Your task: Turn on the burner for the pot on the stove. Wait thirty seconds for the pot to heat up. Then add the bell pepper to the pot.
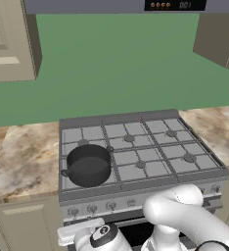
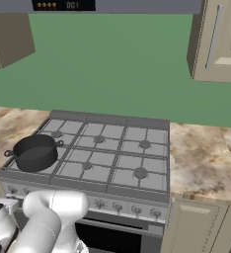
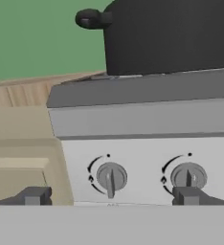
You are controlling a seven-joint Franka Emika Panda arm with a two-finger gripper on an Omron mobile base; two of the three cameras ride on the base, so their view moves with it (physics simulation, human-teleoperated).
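Working the first step: approaching the front knob row of the stove (image 1: pixel 136 152) to light the burner under the pot (image 1: pixel 88 164). Pot sitting on the front-left grate section, seen in the hand view directly above the panel (image 3: pixel 166 36). Gripper (image 3: pixel 111 197) hovering low in front of the panel, fingers (image 3: pixel 35 196) spread fully apart, clamping nothing, not yet touching any knob. Facing two knobs in the hand view: the leftmost knob (image 3: pixel 111 178) lying between the fingers, the second knob (image 3: pixel 188 176) just behind the right fingertip; both pointers standing roughly vertical, judged to be off. Choosing which knob feeds the pot's burner: cannot tell from the markings, too small to read; leftmost judged likelier, given the pot's left-front position. Doing it well: centring on the chosen knob, driving straight in until the fingers straddle its ridge, closing firmly, then rotating the wrist without dragging sideways. Risk: catching the neighbouring knob. Bell pepper not located.
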